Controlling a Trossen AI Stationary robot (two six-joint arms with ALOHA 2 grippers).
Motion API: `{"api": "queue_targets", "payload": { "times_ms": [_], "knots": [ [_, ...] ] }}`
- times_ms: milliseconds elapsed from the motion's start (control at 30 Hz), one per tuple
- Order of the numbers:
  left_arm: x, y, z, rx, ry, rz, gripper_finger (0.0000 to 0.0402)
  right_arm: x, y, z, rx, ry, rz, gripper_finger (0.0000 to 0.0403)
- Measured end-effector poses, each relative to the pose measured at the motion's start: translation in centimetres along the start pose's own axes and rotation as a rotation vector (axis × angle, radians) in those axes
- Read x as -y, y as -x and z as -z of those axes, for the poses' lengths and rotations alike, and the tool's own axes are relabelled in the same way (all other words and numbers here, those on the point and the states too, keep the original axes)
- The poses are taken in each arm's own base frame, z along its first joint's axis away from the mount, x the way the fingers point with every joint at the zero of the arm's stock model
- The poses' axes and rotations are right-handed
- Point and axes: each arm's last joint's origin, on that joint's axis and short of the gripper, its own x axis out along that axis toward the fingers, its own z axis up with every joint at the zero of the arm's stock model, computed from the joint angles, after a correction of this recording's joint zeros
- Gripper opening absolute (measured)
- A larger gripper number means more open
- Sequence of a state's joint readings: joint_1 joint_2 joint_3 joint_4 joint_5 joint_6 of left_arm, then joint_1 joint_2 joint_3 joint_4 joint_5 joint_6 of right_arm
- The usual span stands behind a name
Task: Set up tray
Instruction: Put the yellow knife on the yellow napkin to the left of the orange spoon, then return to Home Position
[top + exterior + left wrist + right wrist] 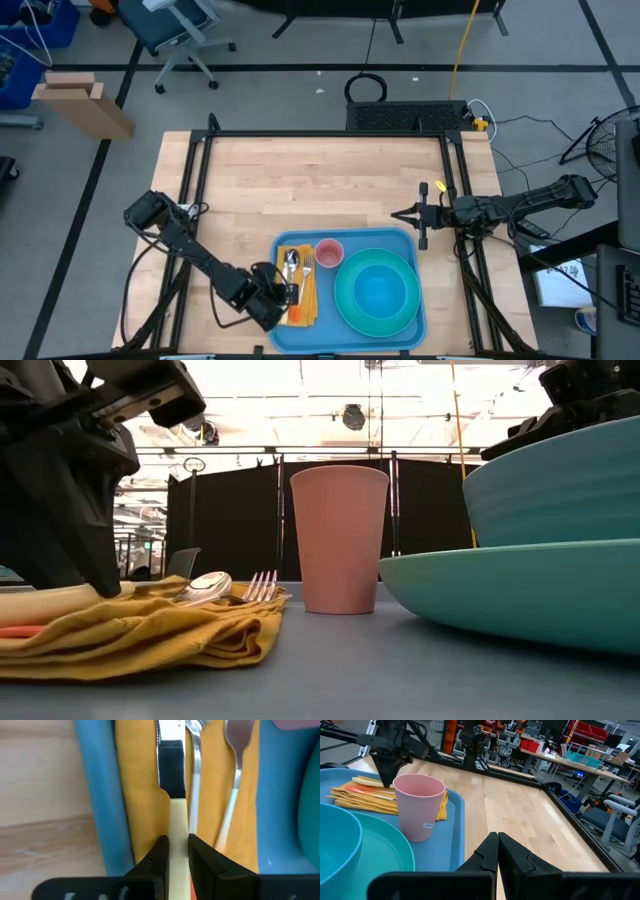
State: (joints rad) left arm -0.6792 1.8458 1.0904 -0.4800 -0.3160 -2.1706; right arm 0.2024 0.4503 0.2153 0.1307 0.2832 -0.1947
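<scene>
The sky-blue tray (345, 232) lies at the table's near edge. On its left part a yellow napkin (305, 302) carries a knife, a spoon (192, 775) and a fork (239, 750), side by side. A pink cup (330, 253) stands to the right of the napkin. A teal bowl (380, 290) sits on a teal plate (345, 300) on the tray's right part. My left gripper (290, 295) is down over the napkin, shut on the knife. My right gripper (400, 215) is shut, above the bare table by the tray's far right corner. My left gripper (177, 840) pinches the knife's cream handle (178, 820) between its two fingers, one on each long side. The fingers (100, 575) come from above, pointing down, across the handle. The knife lies flat on the napkin (150, 635), blade pointing toward the table's far edge.
The cup (417, 807) stands close to the napkin's far end. The bowl and plate (500, 590) fill the tray's right half. Bare wood stretches from the tray to the far edge. A black frame runs along the table's sides. An orange piece (20, 630) shows on the napkin.
</scene>
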Motion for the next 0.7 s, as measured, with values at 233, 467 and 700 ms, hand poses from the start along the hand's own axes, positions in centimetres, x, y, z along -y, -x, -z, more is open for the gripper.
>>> {"api": "queue_targets", "payload": {
  "times_ms": [233, 467, 700],
  "knots": [
    [-0.29, -0.01, -0.14, 0.002, 0.008, -0.038, 0.0047, 0.0, 0.0, 0.0, 0.0, 0.0, -0.001, 0.0],
    [-0.22, -0.06, -0.28, 0.017, 0.018, -0.031, 0.0085, 0.0, 0.0, 0.0, 0.0, 0.0, 0.0, 0.0],
    [-0.03, -0.03, -0.27, 0.025, -0.054, -0.006, 0.0178, 0.0, 0.0, 0.0, 0.0, 0.0, -0.001, 0.0]
  ]
}}
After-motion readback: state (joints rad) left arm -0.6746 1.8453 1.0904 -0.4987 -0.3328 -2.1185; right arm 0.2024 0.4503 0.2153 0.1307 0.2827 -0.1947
